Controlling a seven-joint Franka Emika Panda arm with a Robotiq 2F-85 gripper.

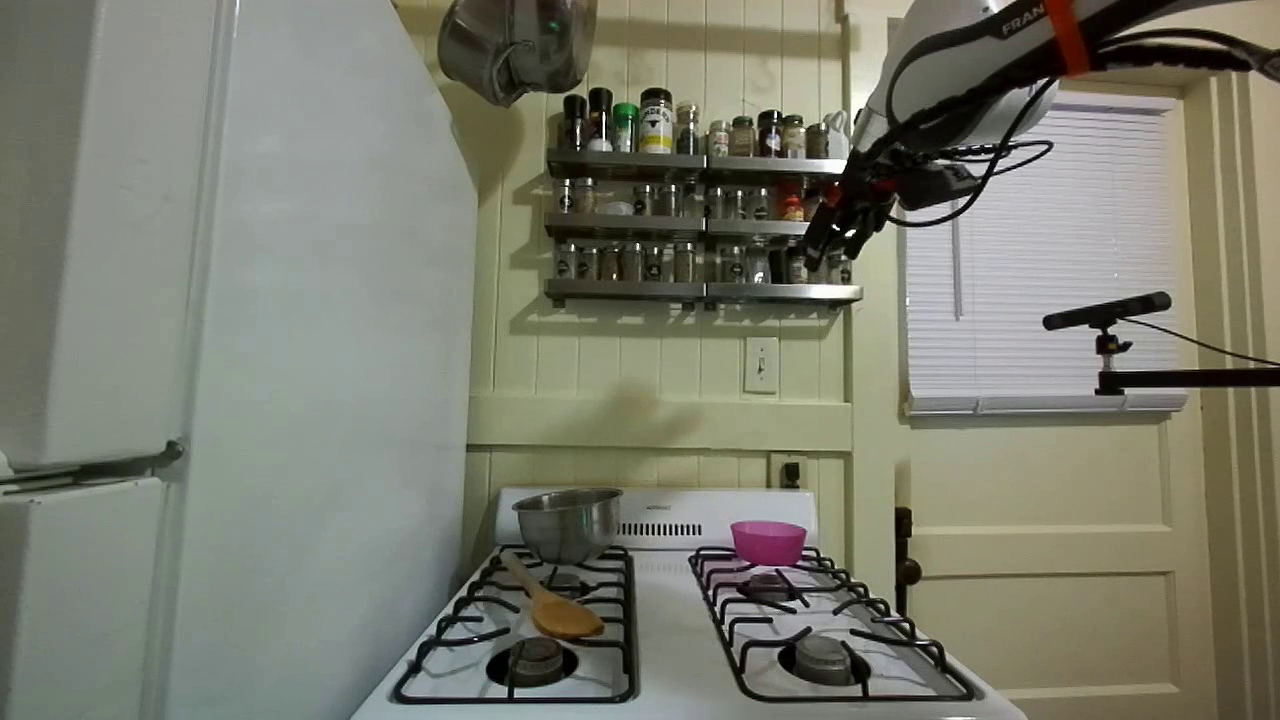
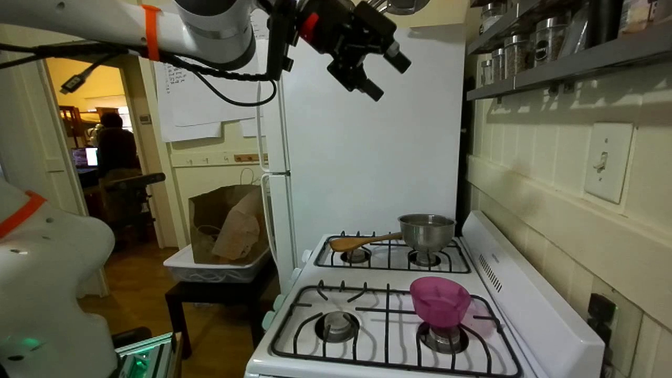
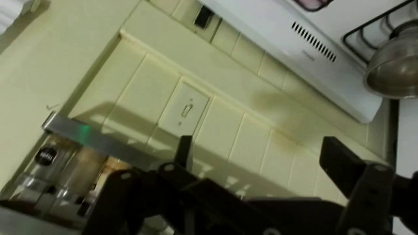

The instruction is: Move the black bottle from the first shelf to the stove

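A plain black bottle (image 2: 604,22) stands upright on the lowest tier of the rack (image 2: 577,58) in an exterior view. A dark upright shape that may be the same bottle (image 1: 779,266) shows in an exterior view on the lowest right tier (image 1: 770,293), just left of my gripper (image 1: 832,252). Dark-capped bottles (image 1: 599,118) also stand on the top tier. The gripper is open and empty, its fingers wide apart in the wrist view (image 3: 258,151) and in an exterior view (image 2: 387,77), held out from the rack. The white stove (image 1: 660,620) is below; it also shows in an exterior view (image 2: 294,344).
A steel bowl (image 1: 570,525), a wooden spoon (image 1: 560,610) and a pink bowl (image 1: 768,542) sit on the burner grates. Several jars line the tiers. A metal pot (image 1: 515,50) hangs at the upper left. The refrigerator (image 1: 330,350) flanks the stove. A camera on an arm (image 1: 1105,312) juts in.
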